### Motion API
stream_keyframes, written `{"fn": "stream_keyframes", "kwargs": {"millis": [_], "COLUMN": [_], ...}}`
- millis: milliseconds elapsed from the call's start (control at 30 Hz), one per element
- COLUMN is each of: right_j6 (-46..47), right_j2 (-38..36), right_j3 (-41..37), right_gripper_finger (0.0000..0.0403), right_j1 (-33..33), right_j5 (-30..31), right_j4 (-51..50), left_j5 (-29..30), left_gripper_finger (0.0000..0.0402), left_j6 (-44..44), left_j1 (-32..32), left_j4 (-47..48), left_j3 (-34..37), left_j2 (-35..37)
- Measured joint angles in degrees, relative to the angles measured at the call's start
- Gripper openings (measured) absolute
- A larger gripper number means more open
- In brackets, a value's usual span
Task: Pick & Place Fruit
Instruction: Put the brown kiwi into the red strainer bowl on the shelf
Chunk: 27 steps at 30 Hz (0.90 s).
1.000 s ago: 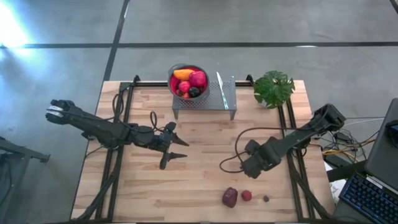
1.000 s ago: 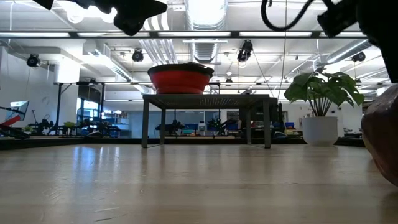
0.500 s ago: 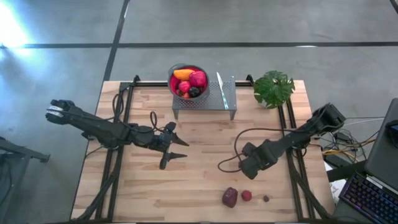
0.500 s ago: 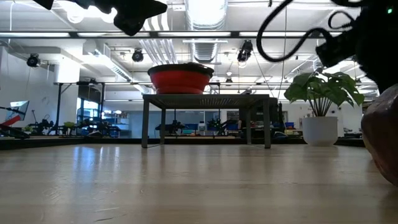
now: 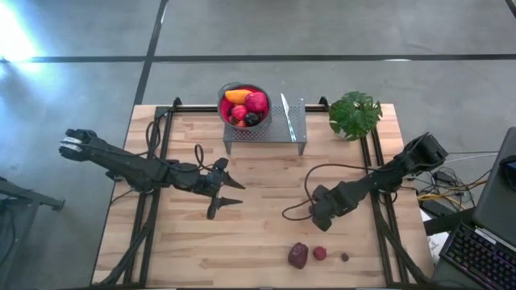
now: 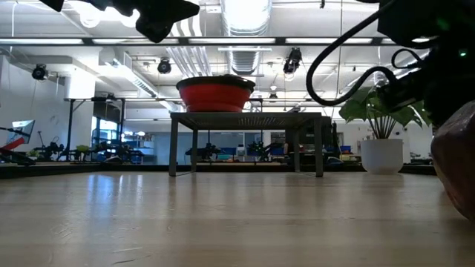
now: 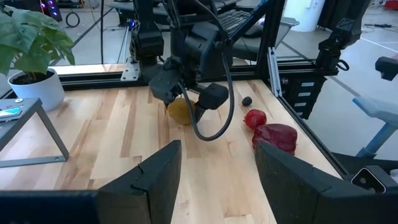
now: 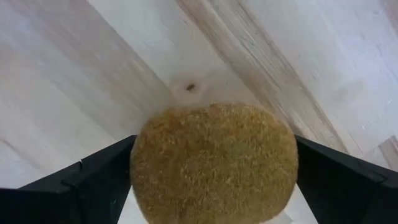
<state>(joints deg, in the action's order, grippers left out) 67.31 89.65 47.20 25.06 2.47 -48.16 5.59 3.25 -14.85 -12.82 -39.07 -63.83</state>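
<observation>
My right gripper (image 5: 320,217) is over the right half of the table, open around a fuzzy brown kiwi (image 8: 214,162), which the left wrist view shows under it as a yellow-brown fruit (image 7: 179,112). Near the table's near edge lie a dark maroon fruit (image 5: 298,255), a small red one (image 5: 320,253) and a tiny dark one (image 5: 344,257). The red-lined bowl (image 5: 222,95) on a metal stand (image 5: 266,133) holds several fruits. My left gripper (image 5: 224,196) hovers open over the table's middle-left, touching nothing. My right gripper has the kiwi between its two open fingers (image 8: 93,186), one on each side of the fruit's body (image 8: 140,168). The fingers come from above, pointing down. The kiwi sits low over the boards; whether its underside touches them I cannot tell.
A potted plant (image 5: 355,113) stands at the far right corner. A pale knife-like object (image 5: 286,114) lies on the stand beside the bowl. A black cable (image 5: 310,181) loops from the right arm over the boards. Bare wood stretches between the two grippers and along the near left.
My right gripper has come down around the kiwi, keeping its fingers open. The cable loop has moved with it. My left arm has kept still.
</observation>
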Motion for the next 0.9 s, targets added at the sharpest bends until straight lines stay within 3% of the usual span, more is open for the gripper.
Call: {"fn": "stream_keyframes", "kwargs": {"millis": [367,700,900], "right_j6": [-0.5,-0.5,-2.0], "right_j2": [0.0,0.0,-0.2], "right_j3": [0.5,0.4,1.0], "right_gripper_finger": [0.0386,0.0312,0.0319], "right_j1": [0.0,0.0,0.0], "right_j5": [-0.1,-1.1,-1.5], "right_j4": [0.7,0.7,0.4], "left_j5": [0.0,0.0,0.0], "left_gripper_finger": [0.0211,0.0211,0.0211], "left_j6": [0.0,0.0,0.0], "left_j1": [0.0,0.0,0.0], "left_j4": [0.0,0.1,-0.1], "left_j3": [0.0,0.0,0.0], "left_j2": [0.0,0.0,0.0]}}
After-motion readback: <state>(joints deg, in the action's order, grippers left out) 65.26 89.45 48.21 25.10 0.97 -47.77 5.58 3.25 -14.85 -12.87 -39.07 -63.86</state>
